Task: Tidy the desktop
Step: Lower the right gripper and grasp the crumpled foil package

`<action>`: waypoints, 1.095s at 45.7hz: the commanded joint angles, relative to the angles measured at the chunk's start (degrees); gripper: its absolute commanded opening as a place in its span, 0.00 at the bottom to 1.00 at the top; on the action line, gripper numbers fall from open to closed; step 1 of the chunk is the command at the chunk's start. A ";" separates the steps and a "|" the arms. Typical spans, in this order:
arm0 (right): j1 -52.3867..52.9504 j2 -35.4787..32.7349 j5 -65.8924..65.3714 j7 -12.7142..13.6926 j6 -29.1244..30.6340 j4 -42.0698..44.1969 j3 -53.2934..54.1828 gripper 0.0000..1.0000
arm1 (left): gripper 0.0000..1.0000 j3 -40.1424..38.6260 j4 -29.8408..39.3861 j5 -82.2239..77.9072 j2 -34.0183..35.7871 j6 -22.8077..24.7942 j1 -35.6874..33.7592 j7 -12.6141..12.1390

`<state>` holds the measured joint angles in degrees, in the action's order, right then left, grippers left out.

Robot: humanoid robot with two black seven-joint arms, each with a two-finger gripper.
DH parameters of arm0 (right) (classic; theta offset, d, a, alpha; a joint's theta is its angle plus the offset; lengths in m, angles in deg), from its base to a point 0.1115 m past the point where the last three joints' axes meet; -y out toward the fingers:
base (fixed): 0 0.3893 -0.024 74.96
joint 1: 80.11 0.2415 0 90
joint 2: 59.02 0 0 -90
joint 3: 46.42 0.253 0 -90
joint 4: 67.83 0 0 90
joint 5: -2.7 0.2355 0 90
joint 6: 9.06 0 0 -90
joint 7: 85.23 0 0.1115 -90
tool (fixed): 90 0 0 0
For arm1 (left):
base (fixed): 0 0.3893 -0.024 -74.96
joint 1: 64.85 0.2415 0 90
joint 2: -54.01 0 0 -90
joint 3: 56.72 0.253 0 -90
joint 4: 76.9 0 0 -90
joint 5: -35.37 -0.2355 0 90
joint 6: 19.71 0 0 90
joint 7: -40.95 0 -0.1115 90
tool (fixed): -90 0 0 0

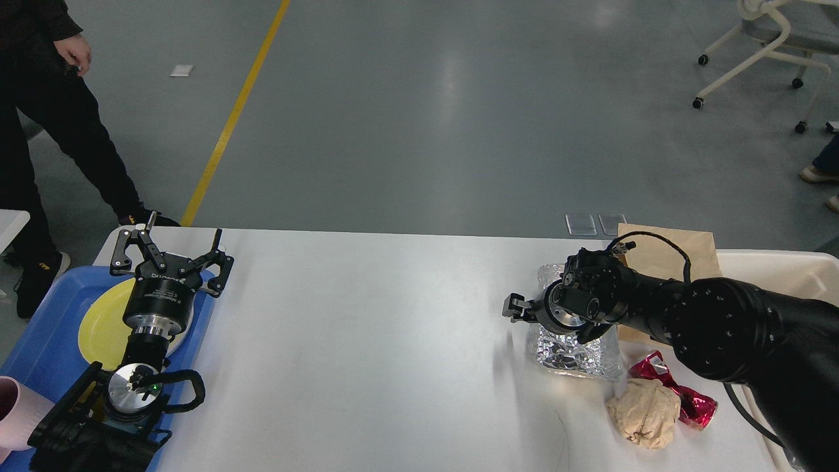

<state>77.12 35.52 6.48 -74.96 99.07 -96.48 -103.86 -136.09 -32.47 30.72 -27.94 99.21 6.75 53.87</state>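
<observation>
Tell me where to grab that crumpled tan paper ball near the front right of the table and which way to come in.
Grip the crumpled tan paper ball across its middle, coming straight down from above. It is a loose rounded wad lying on the desktop, with the red foil wrapper touching its right side, so probably set the jaws front to back, clear of the wrapper.

White desktop [367,341], foil container [577,351], brown paper bag [662,252], crumpled paper [643,412], red wrapper [688,400]
</observation>
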 commanded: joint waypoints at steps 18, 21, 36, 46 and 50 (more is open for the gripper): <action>-2.02 0.03 0.26 0.01 -1.51 -0.62 1.80 0.00 | 0.96 0.00 -0.04 -0.01 0.03 0.08 0.03 0.00; -2.02 0.12 0.87 0.01 -2.13 -0.71 2.94 0.00 | 0.96 0.00 -0.04 -0.01 0.03 -0.01 -0.06 0.00; -1.49 0.56 1.14 0.01 -2.57 -6.07 8.05 0.00 | 0.96 0.00 0.05 -0.01 0.03 -0.01 -0.05 0.00; -2.10 1.17 1.14 0.10 -3.19 -5.90 8.05 0.00 | 0.96 0.00 0.05 -0.01 -0.05 -0.01 0.03 0.00; -2.89 1.96 1.14 0.10 -3.19 -5.98 8.13 0.00 | 0.96 0.00 -0.04 -0.01 0.03 0.08 -0.05 0.00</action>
<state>75.07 36.62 7.61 -74.86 95.96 -102.38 -95.74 -136.09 -32.47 30.72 -27.93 99.21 6.70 53.87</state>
